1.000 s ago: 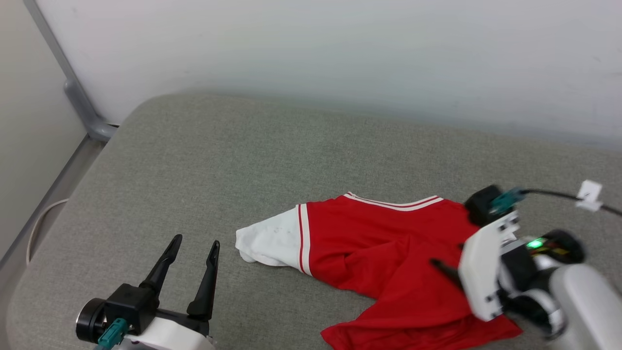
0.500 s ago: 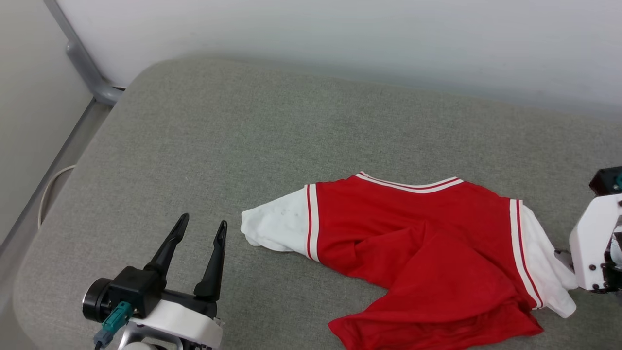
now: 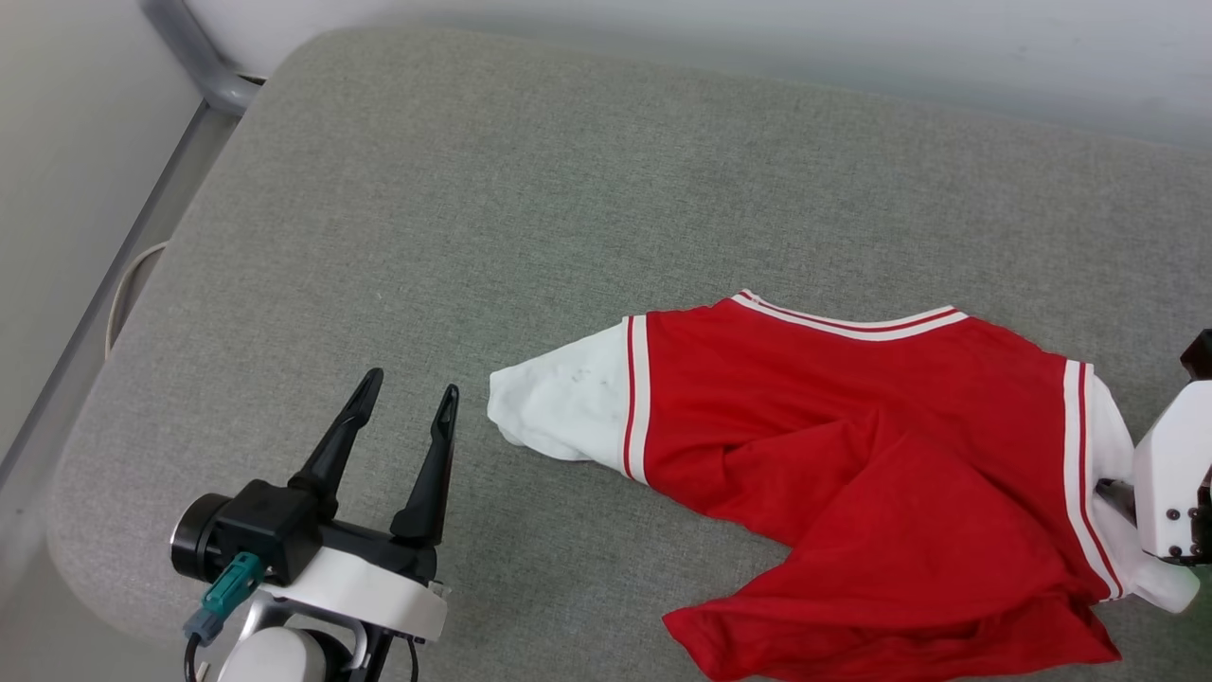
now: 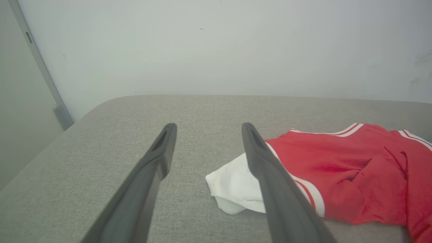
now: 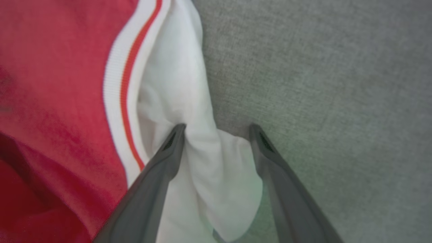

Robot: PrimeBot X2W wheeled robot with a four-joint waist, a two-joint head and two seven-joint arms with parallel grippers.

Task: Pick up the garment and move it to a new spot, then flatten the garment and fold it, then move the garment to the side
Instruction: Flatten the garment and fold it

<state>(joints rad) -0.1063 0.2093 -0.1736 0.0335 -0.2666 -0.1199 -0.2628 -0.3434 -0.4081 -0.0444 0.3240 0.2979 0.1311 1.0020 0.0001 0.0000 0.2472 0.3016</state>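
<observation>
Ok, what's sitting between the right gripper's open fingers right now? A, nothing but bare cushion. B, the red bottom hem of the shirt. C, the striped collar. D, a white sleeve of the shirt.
D: in the right wrist view the right gripper has its fingers spread apart, with a bunched fold of the shirt's white sleeve lying between them.

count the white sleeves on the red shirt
2. One sleeve lies at the garment's left end, near the left gripper; the other sleeve at its right end, between the open fingers of the right gripper.
</observation>
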